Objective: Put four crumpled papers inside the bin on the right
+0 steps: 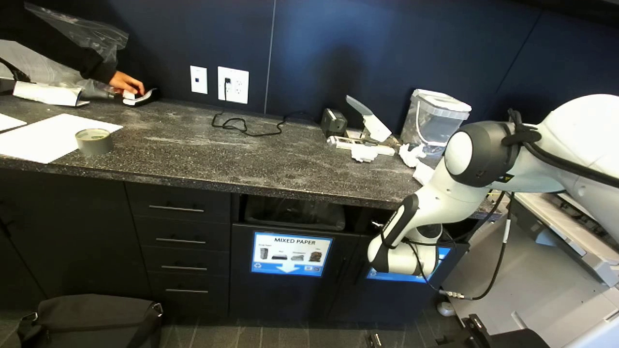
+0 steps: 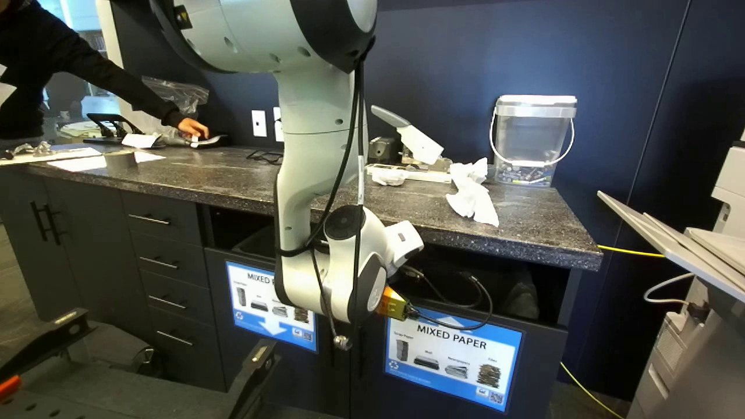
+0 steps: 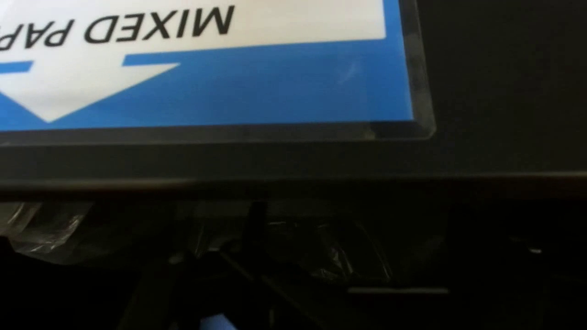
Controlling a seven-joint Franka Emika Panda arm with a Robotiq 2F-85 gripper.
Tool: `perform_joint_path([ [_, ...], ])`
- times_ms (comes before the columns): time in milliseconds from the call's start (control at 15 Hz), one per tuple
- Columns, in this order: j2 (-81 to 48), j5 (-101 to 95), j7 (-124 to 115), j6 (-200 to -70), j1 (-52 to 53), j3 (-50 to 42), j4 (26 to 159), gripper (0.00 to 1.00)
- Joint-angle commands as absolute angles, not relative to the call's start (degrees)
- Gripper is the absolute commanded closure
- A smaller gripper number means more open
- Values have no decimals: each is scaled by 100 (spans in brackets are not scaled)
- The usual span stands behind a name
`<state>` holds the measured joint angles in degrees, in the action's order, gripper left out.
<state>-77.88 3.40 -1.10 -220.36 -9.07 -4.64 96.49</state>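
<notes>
Closest to the wrist camera sits the blue-and-white label (image 3: 284, 87) of the bin (image 3: 321, 159), its lettering upside down. The jaws are lost in darkness: I cannot tell how far apart they stand or whether they hold anything. In an exterior view, the arm (image 2: 320, 145) bends down in front of the bin, its end at the slot (image 2: 500, 273). On the table (image 1: 271, 162), one crumpled paper (image 1: 363, 152) lies just in front of a raised-lever device (image 1: 377, 128); a second crumpled paper (image 1: 411, 154) lies near a lidded translucent bucket (image 1: 433, 121), and what looks like a third crumpled paper (image 1: 423, 174) is partly hidden behind the arm. In both exterior views, a person's hand (image 1: 126, 82) touches a small dark-and-white object (image 1: 139, 100) near the wall (image 1: 314, 58).
</notes>
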Motion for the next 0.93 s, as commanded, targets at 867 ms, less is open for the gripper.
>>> perform_joint_path([
  [867,-3642,-941,931,-18054,-446,-792,12668,0],
])
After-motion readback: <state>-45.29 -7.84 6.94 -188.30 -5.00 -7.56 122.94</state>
